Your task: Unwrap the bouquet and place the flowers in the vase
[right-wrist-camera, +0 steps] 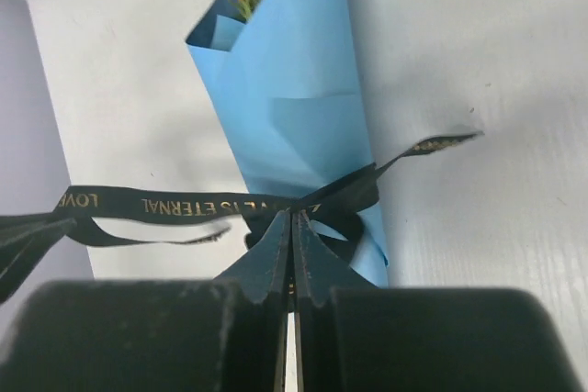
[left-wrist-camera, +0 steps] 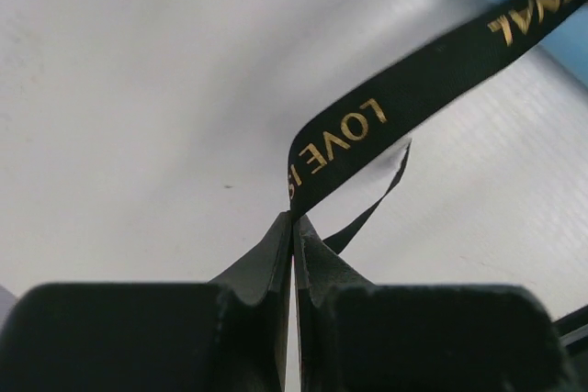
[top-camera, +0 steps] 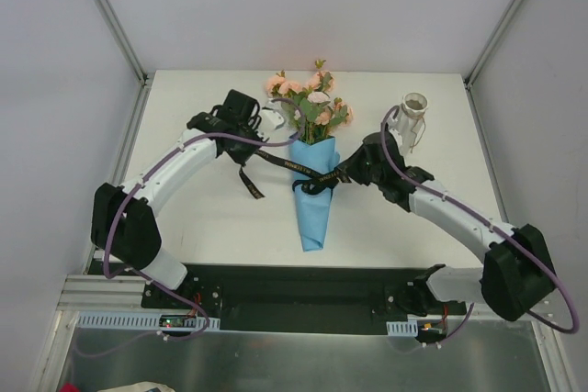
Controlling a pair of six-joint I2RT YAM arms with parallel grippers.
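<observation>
Barely underway: left gripper (left-wrist-camera: 292,219) and right gripper (right-wrist-camera: 292,219) are each clamping closed on the ribbon (left-wrist-camera: 413,98); the bouquet (top-camera: 314,204) is lying wrapped between them.

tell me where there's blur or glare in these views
left wrist: near fingers soft, ribbon lettering sharp, mild sheen on the table; right wrist: blue paper crisp, fingers dark; top external: evenly lit, no glare.
</observation>
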